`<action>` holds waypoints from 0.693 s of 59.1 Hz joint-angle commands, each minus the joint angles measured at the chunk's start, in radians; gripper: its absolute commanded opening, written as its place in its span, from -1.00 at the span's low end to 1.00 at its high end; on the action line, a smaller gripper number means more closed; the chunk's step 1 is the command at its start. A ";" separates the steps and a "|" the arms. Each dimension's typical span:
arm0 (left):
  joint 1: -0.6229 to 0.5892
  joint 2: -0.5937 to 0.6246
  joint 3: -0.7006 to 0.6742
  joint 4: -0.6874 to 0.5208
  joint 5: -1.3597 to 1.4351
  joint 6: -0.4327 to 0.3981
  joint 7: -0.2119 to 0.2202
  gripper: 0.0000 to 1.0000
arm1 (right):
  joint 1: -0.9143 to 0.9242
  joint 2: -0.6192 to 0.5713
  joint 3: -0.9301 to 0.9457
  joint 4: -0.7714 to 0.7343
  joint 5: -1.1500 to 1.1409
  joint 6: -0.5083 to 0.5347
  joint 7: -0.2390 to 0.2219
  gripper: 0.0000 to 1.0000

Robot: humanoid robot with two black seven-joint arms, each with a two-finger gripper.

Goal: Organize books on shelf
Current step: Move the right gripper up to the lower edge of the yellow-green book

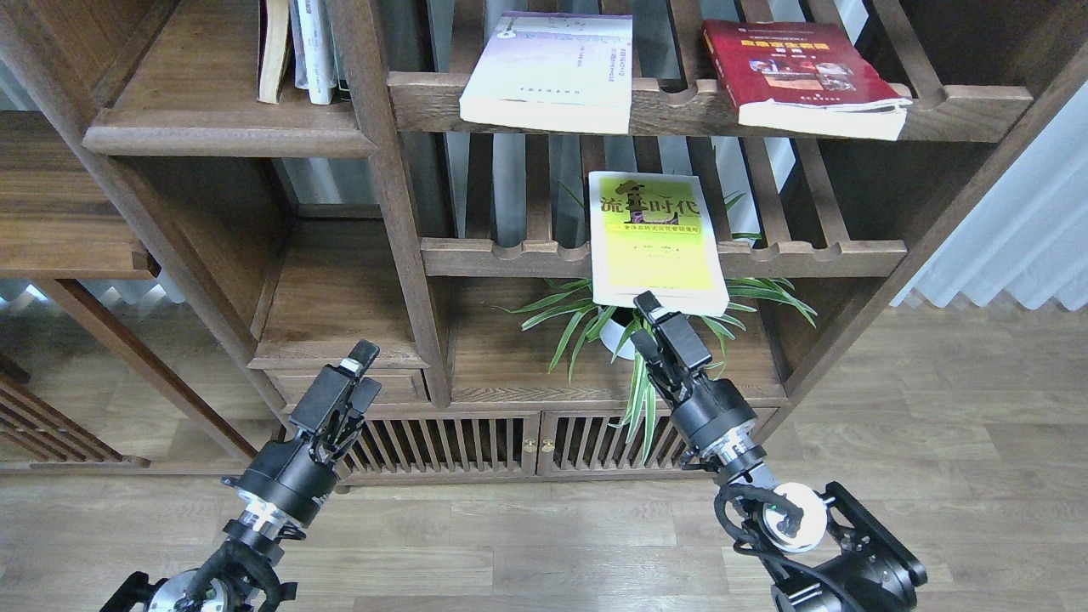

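Head view: none of the three paperbacks yet stands on the solid shelf [229,127] at upper left. The lavender-white book [548,72] and dark red book [799,76] lie flat on the upper slatted rack; the yellow-green book [654,242] overhangs the lower one. The right gripper [653,327], jaws slightly parted, sits just below its edge; the left gripper [361,374] holds nothing, its jaw gap unclear.

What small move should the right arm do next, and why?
Probably raise the right gripper slightly to close on the yellow-green book: it sits just under the near edge, which overhangs the slatted rail, and both grippers look empty.
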 commanded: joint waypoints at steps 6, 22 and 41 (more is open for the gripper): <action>0.014 0.000 -0.012 0.000 0.000 0.000 0.000 0.99 | 0.017 0.000 -0.001 -0.003 0.019 -0.038 0.128 0.99; 0.020 0.000 -0.026 0.000 0.000 0.000 0.000 0.99 | 0.028 0.000 -0.015 0.005 0.022 -0.056 0.181 0.99; 0.020 0.000 -0.028 0.000 0.000 0.000 0.000 0.99 | 0.030 0.000 -0.059 0.011 0.051 -0.062 0.181 0.99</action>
